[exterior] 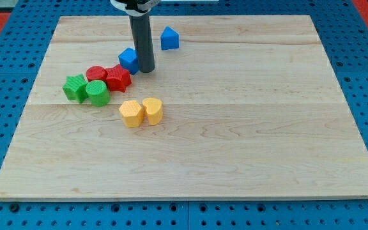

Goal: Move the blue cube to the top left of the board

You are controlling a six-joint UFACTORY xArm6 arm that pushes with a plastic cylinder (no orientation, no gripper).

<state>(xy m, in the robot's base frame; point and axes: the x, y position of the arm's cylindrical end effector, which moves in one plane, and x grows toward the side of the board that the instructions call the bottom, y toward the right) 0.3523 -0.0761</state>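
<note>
The blue cube (128, 59) lies on the wooden board (235, 140) left of centre in the upper half. My tip (145, 69) stands right against the cube's right side. A second blue block (169, 39), wedge-like in shape, lies further up and to the right of the rod.
Two red blocks (96, 74) (118, 78) lie just below-left of the blue cube, the nearer one touching it. A green star-like block (75, 87) and a green cylinder (98, 92) sit beside them. Two yellow blocks (131, 113) (153, 110) lie lower, near the centre-left.
</note>
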